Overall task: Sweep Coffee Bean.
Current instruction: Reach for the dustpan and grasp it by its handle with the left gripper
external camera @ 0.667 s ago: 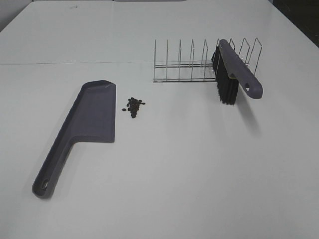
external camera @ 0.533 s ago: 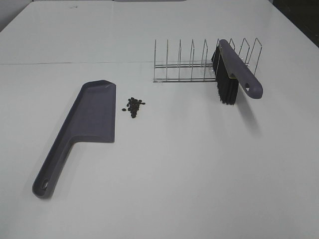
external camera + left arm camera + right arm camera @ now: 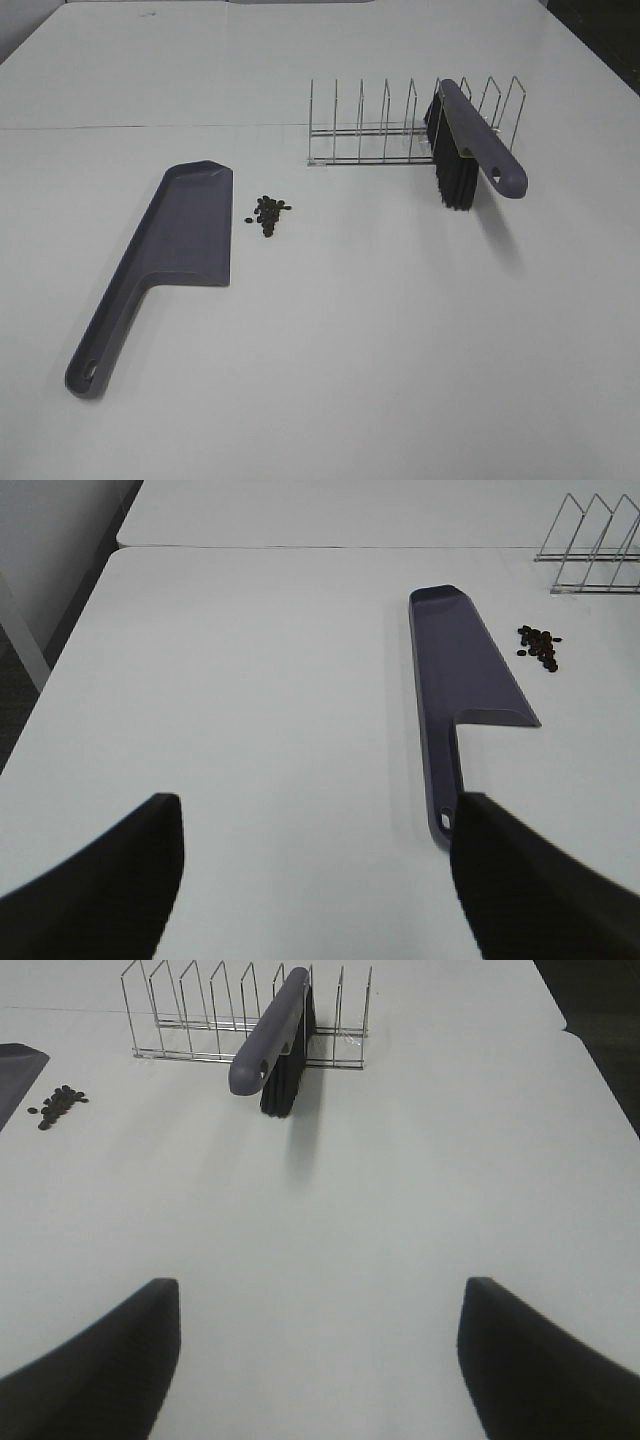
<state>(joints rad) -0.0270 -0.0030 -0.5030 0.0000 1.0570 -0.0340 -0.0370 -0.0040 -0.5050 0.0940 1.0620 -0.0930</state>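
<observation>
A small cluster of dark coffee beans [image 3: 268,213] lies on the white table just right of the purple-grey dustpan [image 3: 175,245], which lies flat with its handle toward the front left. The beans [image 3: 540,647] and dustpan [image 3: 455,680] also show in the left wrist view. A purple-grey brush [image 3: 470,145] with black bristles leans in a wire rack [image 3: 400,130]. The right wrist view shows the brush [image 3: 272,1035], the rack [image 3: 200,1020] and the beans [image 3: 58,1105]. My left gripper [image 3: 315,880] and right gripper [image 3: 315,1360] are open and empty, well short of these things. Neither gripper shows in the exterior view.
The table's left edge [image 3: 60,670] drops off beside the left gripper. A seam [image 3: 150,127] crosses the table behind the dustpan. The table's right edge [image 3: 585,1050] runs past the rack.
</observation>
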